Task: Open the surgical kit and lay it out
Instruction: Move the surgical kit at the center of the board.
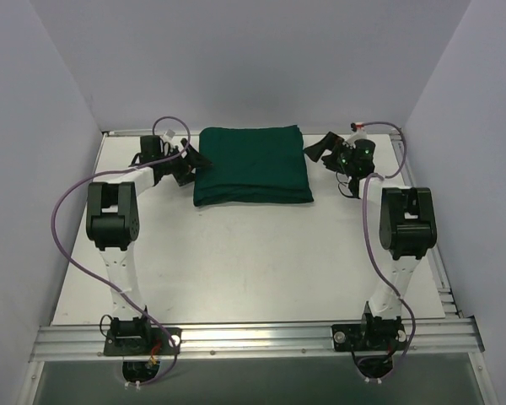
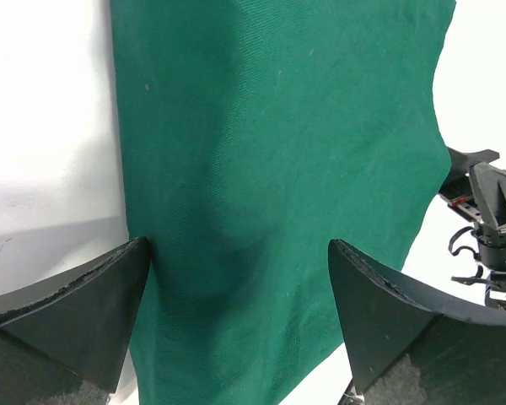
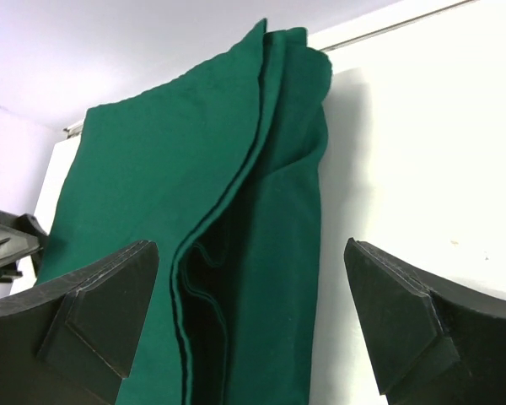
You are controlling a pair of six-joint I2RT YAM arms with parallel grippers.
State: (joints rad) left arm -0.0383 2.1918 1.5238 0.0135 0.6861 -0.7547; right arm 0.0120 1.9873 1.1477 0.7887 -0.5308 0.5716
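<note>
The surgical kit (image 1: pixel 251 164) is lying at the far middle of the white table (image 1: pixel 253 270), fully wrapped in its dark green cloth. The left gripper (image 2: pixel 238 245) is standing wide open at the bundle's left edge, holding nothing. The right gripper (image 3: pixel 251 245) is also gaping wide just beside the right edge, where the folded layers are showing. Purple cables (image 1: pixel 63 219) are looping from both arms. A metal rail (image 1: pixel 253 337) is running along the near side, and white walls (image 1: pixel 34 101) are enclosing the table.
</note>
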